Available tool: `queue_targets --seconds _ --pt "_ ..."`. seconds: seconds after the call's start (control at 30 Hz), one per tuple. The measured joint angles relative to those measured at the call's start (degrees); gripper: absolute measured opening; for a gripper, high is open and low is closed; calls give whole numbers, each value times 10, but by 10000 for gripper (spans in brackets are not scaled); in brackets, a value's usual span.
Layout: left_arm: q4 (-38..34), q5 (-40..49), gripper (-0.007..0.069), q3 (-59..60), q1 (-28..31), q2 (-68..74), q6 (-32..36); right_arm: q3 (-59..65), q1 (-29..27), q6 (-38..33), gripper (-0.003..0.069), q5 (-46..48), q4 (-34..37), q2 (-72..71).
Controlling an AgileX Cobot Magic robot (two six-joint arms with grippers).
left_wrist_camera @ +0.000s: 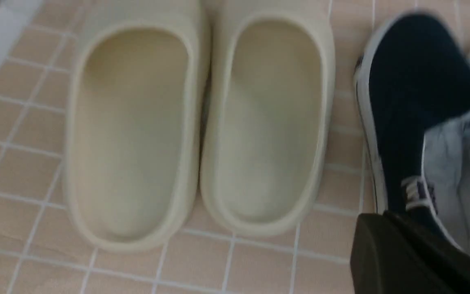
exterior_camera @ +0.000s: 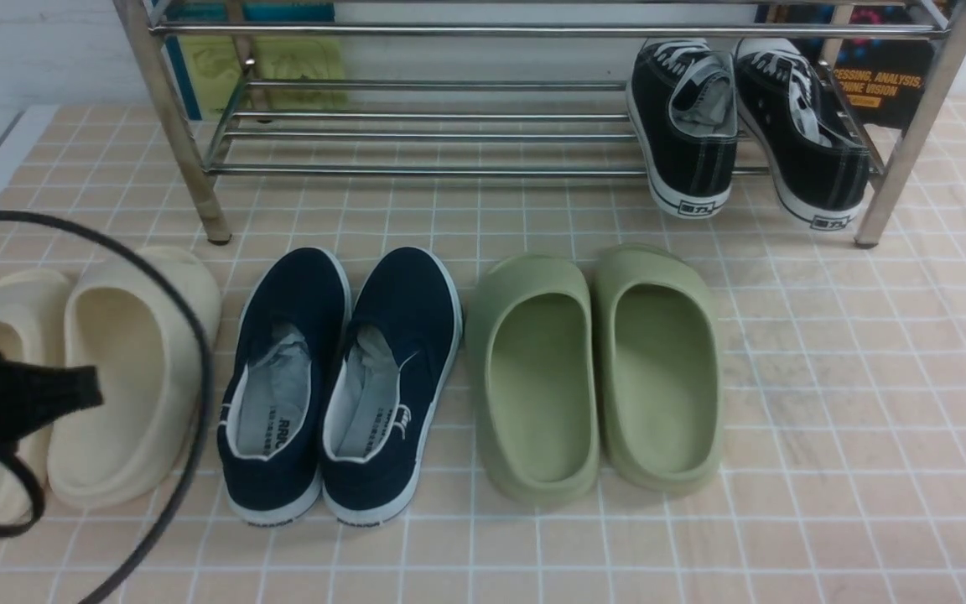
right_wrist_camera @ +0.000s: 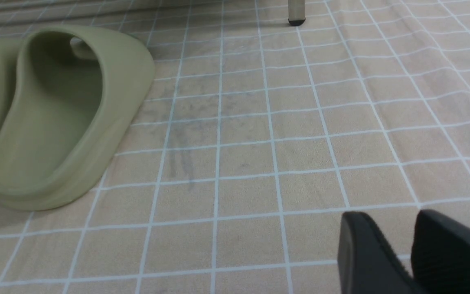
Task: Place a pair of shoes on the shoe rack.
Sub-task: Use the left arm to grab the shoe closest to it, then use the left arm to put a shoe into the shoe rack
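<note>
The pair of shoes, two navy slip-ons with white soles, stands side by side on the tiled cloth: the left shoe (exterior_camera: pixel 286 377) and the right shoe (exterior_camera: pixel 391 377), toes toward the shoe rack (exterior_camera: pixel 449 30). The rack is chrome and stands at the back. My left gripper (exterior_camera: pixel 89 393) hovers over the cream slippers, left of the navy pair, shut with nothing in it. In the left wrist view its closed fingers (left_wrist_camera: pixel 382 245) overlap the heel of a navy shoe (left_wrist_camera: pixel 414 106). My right gripper (right_wrist_camera: pixel 390 216) is open and empty above bare cloth; it is out of the front view.
Two black lace-up sneakers (exterior_camera: pixel 684 134) lean on the rack's lower bars at the right. Olive slippers (exterior_camera: pixel 592 369) lie right of the navy pair, cream slippers (exterior_camera: pixel 131 369) left of it. A black cable (exterior_camera: pixel 198 377) loops over the cream slippers. A rack foot (right_wrist_camera: pixel 296 20) shows in the right wrist view.
</note>
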Motion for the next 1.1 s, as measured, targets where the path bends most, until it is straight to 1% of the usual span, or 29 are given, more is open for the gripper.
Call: queue_targets --seconds 0.03,0.1,0.2,0.3,0.4,0.43,0.5,0.53,0.67,0.7,0.77,0.93,1.0,1.1 --pt "0 29 34 -34 -29 55 21 0 0 0 218 0 0 0" --pt "4 44 81 -70 -70 122 35 0 0 0 221 0 1 0" --pt "21 48 177 -111 -101 188 26 0 0 0 222 0 1 0" --pt "48 47 323 -144 -114 256 -14 0 0 0 223 0 1 0" --pt "55 43 400 -153 -114 298 -29 0 0 0 223 0 1 0" --pt "56 42 412 -155 -114 316 -32 0 0 0 224 0 1 0" --pt "56 39 402 -155 -114 340 -34 0 0 0 226 0 1 0" --pt "56 35 382 -155 -114 350 -34 0 0 0 226 0 1 0" --pt "54 16 197 -156 -114 377 -38 0 0 0 230 0 1 0" --pt "53 12 96 -158 -116 382 -47 0 0 0 233 0 1 0" --pt "56 24 57 -169 -118 380 -57 0 0 0 236 0 1 0" --pt "71 80 55 -221 -118 350 -64 0 0 0 237 0 1 0" --pt "77 109 55 -266 -117 331 -64 0 0 0 238 0 1 0" --pt "73 113 55 -309 -116 330 -75 0 0 0 238 0 1 0"
